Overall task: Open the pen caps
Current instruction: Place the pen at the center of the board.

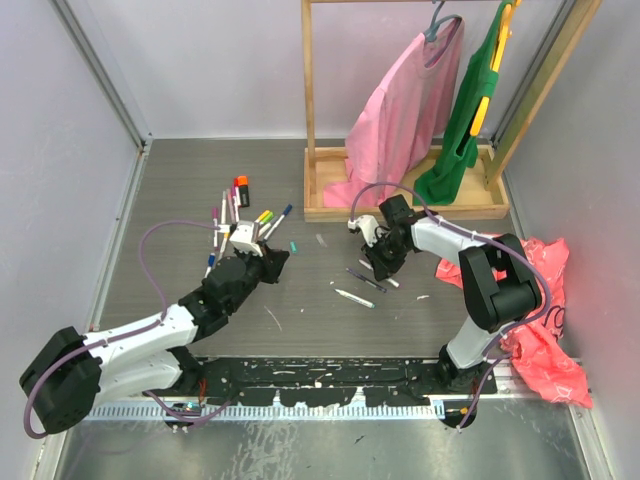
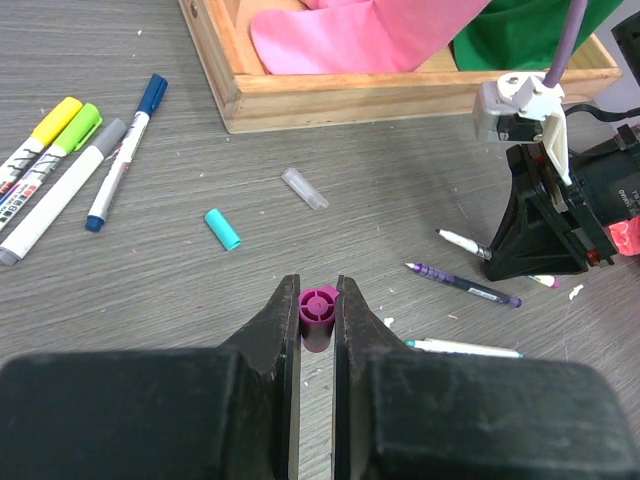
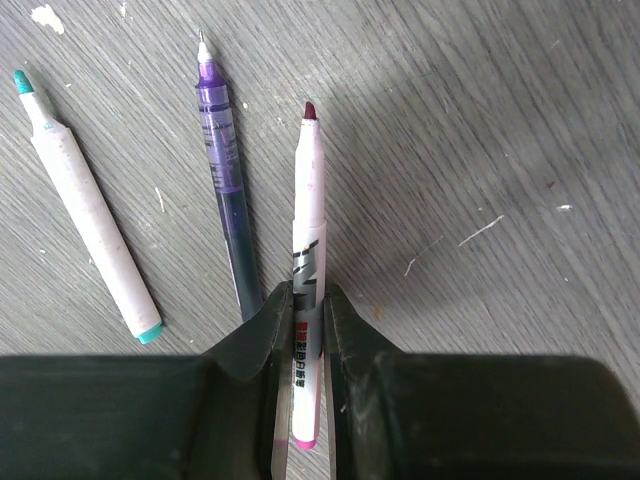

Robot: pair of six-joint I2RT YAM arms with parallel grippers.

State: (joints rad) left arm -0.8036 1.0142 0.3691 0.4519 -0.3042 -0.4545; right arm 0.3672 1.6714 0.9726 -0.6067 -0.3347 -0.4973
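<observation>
left end effector (image 2: 318, 292): pinching purple cap (image 2: 318, 318)
right end effector (image 3: 308, 300): gripping bare-tipped pen (image 3: 310, 190)
tip: I'd just set both down apart, gently

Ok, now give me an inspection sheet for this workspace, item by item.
Surface: grey table, white flecks and scuffs.
Job's things: purple cap off any pen; magenta-tipped pen, purple pen and teal-tipped pen uncapped; four capped pens lying together.
Clutter: teal cap and clear cap loose on the table.
Grippers: left fingers shut on purple cap; right fingers shut on magenta-tipped pen.
Cables: left cable and right cable, purple, looped above the arms.
Surroundings: wooden rack with pink garment and green garment; red bag.
</observation>
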